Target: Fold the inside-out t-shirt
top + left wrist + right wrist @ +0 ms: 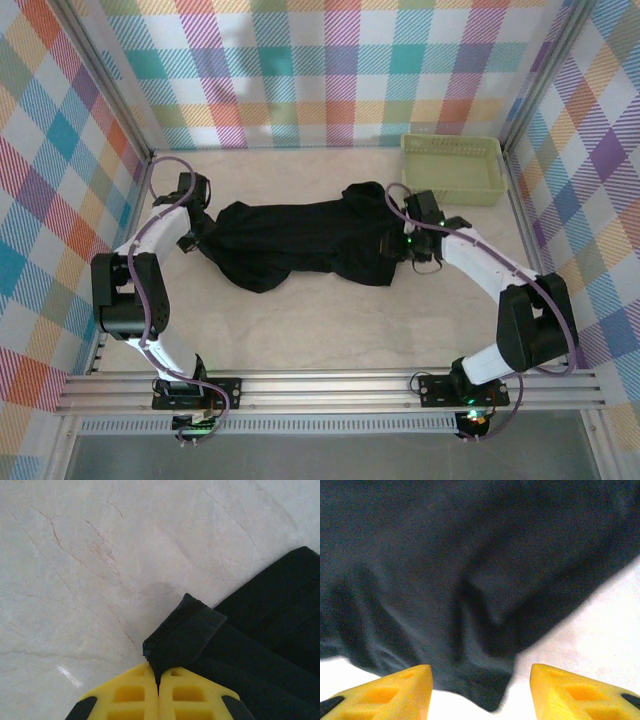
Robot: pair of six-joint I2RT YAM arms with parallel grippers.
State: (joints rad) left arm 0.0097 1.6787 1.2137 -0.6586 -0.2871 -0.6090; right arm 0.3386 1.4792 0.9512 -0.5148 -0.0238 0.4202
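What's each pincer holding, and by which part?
Left pincer pinches the black t-shirt by a hemmed edge corner. Right pincer is open, holding nothing.

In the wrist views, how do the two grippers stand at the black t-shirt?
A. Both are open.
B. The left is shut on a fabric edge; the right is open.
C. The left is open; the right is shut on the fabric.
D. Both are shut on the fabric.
B: the left gripper has its yellow fingers pressed together on a folded edge of the t-shirt, while the right gripper has its fingers wide apart over the fabric, clamping nothing.
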